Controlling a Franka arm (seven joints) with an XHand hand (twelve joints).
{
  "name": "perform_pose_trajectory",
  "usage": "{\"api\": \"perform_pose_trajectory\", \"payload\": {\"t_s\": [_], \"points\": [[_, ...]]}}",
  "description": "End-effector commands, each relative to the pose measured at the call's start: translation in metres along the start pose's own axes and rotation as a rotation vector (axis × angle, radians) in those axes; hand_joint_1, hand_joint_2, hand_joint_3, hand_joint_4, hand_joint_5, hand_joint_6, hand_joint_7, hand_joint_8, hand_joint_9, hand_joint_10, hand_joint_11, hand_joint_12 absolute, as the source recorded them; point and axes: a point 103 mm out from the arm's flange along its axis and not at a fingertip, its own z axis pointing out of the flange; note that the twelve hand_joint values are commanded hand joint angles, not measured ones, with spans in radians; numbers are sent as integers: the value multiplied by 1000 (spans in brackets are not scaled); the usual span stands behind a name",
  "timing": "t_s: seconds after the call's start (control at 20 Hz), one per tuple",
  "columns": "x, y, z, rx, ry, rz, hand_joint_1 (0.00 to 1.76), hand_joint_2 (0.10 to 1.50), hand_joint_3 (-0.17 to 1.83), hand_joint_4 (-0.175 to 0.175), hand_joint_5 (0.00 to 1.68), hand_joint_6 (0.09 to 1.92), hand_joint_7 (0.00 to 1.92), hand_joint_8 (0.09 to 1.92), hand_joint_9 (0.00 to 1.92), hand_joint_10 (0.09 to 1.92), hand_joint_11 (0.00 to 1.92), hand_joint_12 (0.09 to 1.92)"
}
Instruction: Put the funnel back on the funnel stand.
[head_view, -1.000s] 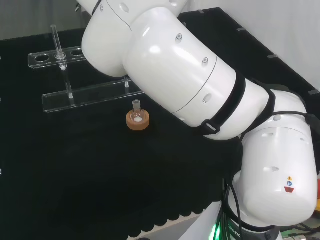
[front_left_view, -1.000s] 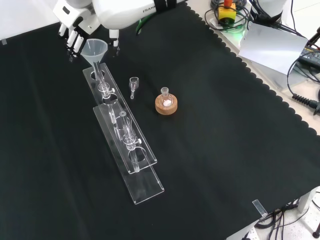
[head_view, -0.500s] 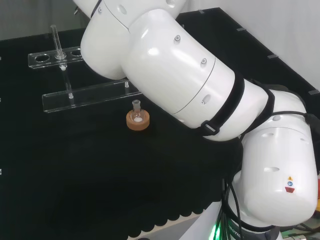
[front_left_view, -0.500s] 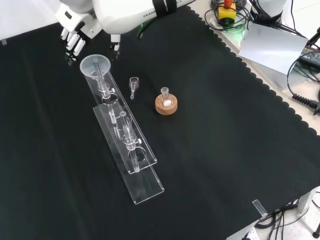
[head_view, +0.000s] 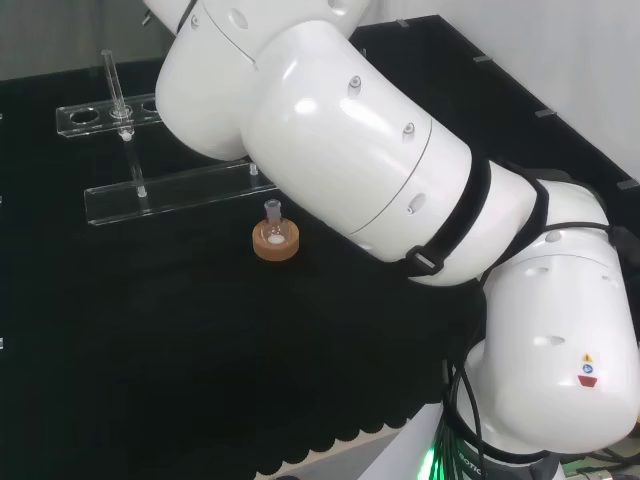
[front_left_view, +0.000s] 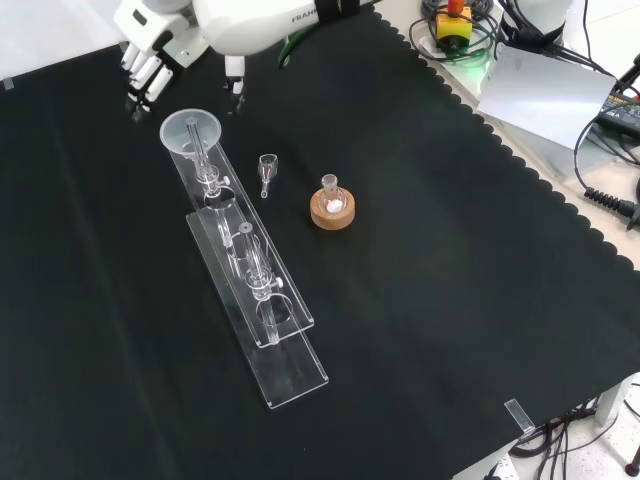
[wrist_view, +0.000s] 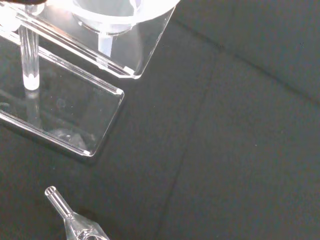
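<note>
Head view: the white arm (head_view: 380, 190) covers the right and centre of the bench. To its left, a clear funnel stand (head_view: 170, 190) lies across the black cloth (head_view: 150, 350), with a thin upright rod (head_view: 112, 85) at its far left part. A small flask (head_view: 272, 215) sits in a cork ring (head_view: 275, 241) just in front of the stand.

Front view: the hand (front_left_view: 155, 50) is at the top left, above the cloth, its fingers (front_left_view: 140, 85) straight and spread, pointing down, holding nothing. The funnel (front_left_view: 191, 133) sits in the far end hole of the funnel stand (front_left_view: 262, 310), cone upward, stem down through the hole. The hand is apart from the funnel, just beyond its rim. A small glass piece (front_left_view: 266, 172) lies on the cloth to the right of the stand. The flask (front_left_view: 330, 190) on its cork ring (front_left_view: 332, 209) stands farther right.

Wrist view: the funnel's cone (wrist_view: 120, 12) rests in the upper plate of the stand (wrist_view: 145, 55); the lower plate (wrist_view: 60, 115) lies beneath. The small glass piece (wrist_view: 75, 225) lies on the cloth nearby.
</note>
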Motion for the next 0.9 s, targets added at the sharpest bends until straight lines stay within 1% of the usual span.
{"api": "perform_pose_trajectory", "payload": {"t_s": [0.05,0.3,0.5,0.7,0.9], "points": [[-7,-48,-15,-77,78,6,560,737,279,-36,183,87,49,730,324,739,333,1434],[-6,-94,-20,-120,144,5,553,738,278,-38,189,87,67,736,338,750,335,1439],[1,-135,-23,-176,197,9,531,751,283,-36,199,87,83,739,354,755,339,1443],[14,-169,-21,-197,200,21,488,783,295,-32,224,87,104,743,369,758,342,1446],[29,-200,-18,-205,200,27,525,813,308,-33,239,87,115,743,381,757,343,1450]]}}
